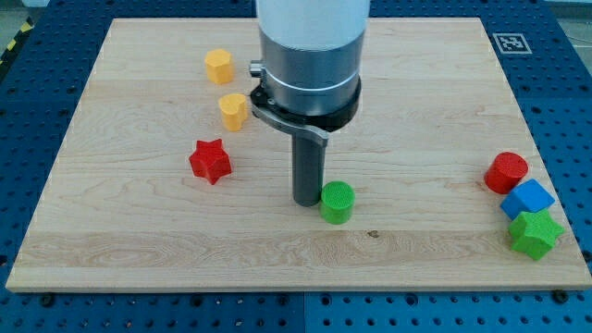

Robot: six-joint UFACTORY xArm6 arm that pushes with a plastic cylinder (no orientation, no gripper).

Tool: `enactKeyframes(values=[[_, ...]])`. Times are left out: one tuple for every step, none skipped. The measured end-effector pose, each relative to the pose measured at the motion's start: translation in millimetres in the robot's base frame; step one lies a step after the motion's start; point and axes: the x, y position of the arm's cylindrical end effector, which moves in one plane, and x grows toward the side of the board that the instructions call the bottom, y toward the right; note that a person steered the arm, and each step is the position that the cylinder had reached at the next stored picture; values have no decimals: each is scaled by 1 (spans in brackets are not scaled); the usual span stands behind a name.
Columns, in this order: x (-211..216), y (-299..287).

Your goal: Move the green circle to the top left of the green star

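Observation:
The green circle (pixel 337 202) stands on the wooden board just below the middle. My tip (pixel 306 200) rests right against its left side, touching or nearly touching it. The green star (pixel 535 233) lies far off at the view's right edge, near the bottom right corner of the board.
A blue cube (pixel 528 198) sits just above the green star, with a red circle (pixel 506 172) above that. A red star (pixel 210 161) lies left of my tip. A yellow hexagon (pixel 218 67) and a second yellow block (pixel 233 111) sit at upper left. The arm's body (pixel 310 55) looms above.

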Motion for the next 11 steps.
enactKeyframes(values=[[0, 1], [5, -4], [8, -8], [10, -6], [18, 6], [18, 7], [18, 12], [18, 20], [1, 21], [-6, 39], [5, 43]])
